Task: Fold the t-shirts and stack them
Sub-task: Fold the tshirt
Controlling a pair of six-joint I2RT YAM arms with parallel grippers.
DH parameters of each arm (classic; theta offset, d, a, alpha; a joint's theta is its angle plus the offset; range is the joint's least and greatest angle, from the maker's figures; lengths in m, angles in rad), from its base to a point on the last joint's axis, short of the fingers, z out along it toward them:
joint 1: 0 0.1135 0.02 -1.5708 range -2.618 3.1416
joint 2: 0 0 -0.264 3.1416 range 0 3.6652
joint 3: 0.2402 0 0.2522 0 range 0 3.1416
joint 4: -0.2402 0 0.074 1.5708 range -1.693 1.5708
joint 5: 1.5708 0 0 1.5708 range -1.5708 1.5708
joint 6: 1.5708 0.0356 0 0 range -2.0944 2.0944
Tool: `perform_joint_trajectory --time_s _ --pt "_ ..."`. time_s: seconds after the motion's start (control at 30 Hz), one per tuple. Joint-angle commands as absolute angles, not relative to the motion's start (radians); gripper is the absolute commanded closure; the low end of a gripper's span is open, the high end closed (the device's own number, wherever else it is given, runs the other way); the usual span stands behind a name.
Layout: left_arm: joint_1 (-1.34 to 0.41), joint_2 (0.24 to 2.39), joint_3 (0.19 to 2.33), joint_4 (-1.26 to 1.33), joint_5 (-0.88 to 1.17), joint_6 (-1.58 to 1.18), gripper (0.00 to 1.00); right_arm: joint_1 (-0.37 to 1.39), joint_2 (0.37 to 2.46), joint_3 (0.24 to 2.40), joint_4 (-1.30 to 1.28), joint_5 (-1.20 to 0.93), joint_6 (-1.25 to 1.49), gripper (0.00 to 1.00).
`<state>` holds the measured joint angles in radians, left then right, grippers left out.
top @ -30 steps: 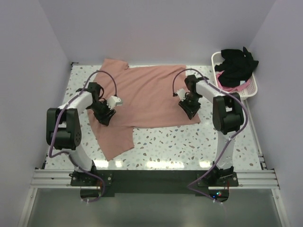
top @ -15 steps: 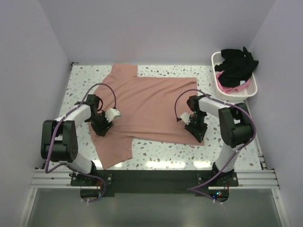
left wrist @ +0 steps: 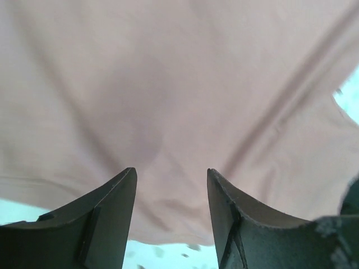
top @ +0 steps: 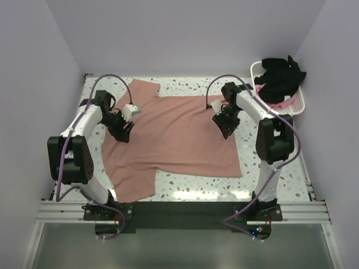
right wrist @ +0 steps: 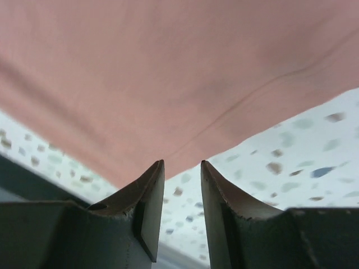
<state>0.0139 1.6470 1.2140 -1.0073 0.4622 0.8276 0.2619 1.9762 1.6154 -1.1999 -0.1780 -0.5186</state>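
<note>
The dusty salmon-pink t-shirt (top: 174,140) lies spread flat on the speckled table (top: 185,182), with one sleeve near the front left. My left gripper (top: 124,133) hovers over its left shoulder area with the jaws open and empty; the left wrist view (left wrist: 171,171) shows the pink cloth (left wrist: 168,84) below and some of the speckled table around it. My right gripper (top: 226,129) hovers over the shirt's right edge, jaws narrowly apart and empty (right wrist: 181,163), with the shirt's hem (right wrist: 140,67) beneath. The black t-shirt (top: 283,75) and the brighter pink one (top: 270,103) lie in the basket.
The white lattice basket (top: 299,105) stands at the back right corner, next to the right wall. Purple cables loop above both arms. Bare table (right wrist: 291,145) shows beside the shirt's right edge and along the front.
Both grippers pulled the shirt toward the near edge, then let go and moved back toward the far side. The shirt now lies flatter and closer to the front.
</note>
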Motion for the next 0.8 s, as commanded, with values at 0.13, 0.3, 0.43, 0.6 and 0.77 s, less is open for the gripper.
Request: perform_joint_trajectory --time_s 0.13,0.3,0.43,0.6,0.77 --pt "0.087 1.796 1.498 -0.663 0.546 0.476 0.38 0.118 2.117 1.966 -0.994 -0.105 -0.290 0.59" --pt "0.089 1.978 1.704 -0.450 0.464 0.249 0.36 0.095 2.235 2.095 -0.815 -0.032 -0.224 0.57" --pt "0.089 2.112 1.828 -0.368 0.402 0.186 0.36 0.071 2.302 2.121 -0.681 -0.058 -0.203 0.58" --pt "0.091 2.270 1.962 -0.292 0.382 0.146 0.36 0.066 2.414 2.250 -0.646 -0.165 -0.189 0.54" --pt "0.091 2.347 2.028 -0.221 0.379 0.149 0.34 0.067 2.490 2.296 -0.632 -0.190 -0.201 0.54"
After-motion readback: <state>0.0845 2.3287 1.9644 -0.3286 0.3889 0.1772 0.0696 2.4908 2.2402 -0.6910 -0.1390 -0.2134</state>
